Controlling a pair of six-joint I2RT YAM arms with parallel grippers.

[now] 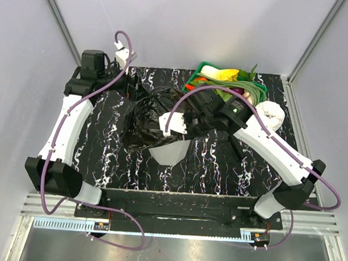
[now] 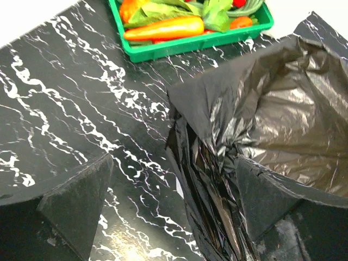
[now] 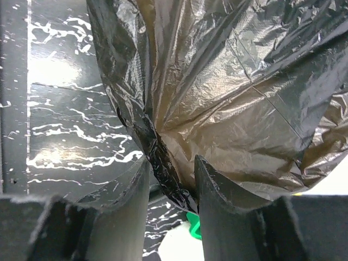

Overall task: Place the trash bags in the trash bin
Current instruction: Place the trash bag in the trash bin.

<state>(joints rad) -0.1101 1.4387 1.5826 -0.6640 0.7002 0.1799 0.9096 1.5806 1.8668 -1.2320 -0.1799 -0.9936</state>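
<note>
A crinkled black trash bag (image 1: 151, 120) lies spread over the top of the translucent white trash bin (image 1: 170, 153), whose lower walls show beneath it. My right gripper (image 1: 185, 124) is at the bag's right side. In the right wrist view its fingers (image 3: 126, 204) stand apart, and a folded edge of the bag (image 3: 228, 98) runs down through the gap of the right gripper (image 3: 171, 187) without being pinched. My left gripper (image 1: 132, 86) is at the bag's far left, wide open; one of its fingertips (image 2: 261, 201) rests against the bag (image 2: 272, 109), the left gripper (image 2: 171, 204) holding nothing.
A shallow green tray (image 1: 196, 73) of vegetables stands at the back right, also in the left wrist view as the green tray (image 2: 196, 46). A white roll (image 1: 274, 113) lies to its right. The table top is black marble (image 1: 101, 155), framed by grey walls.
</note>
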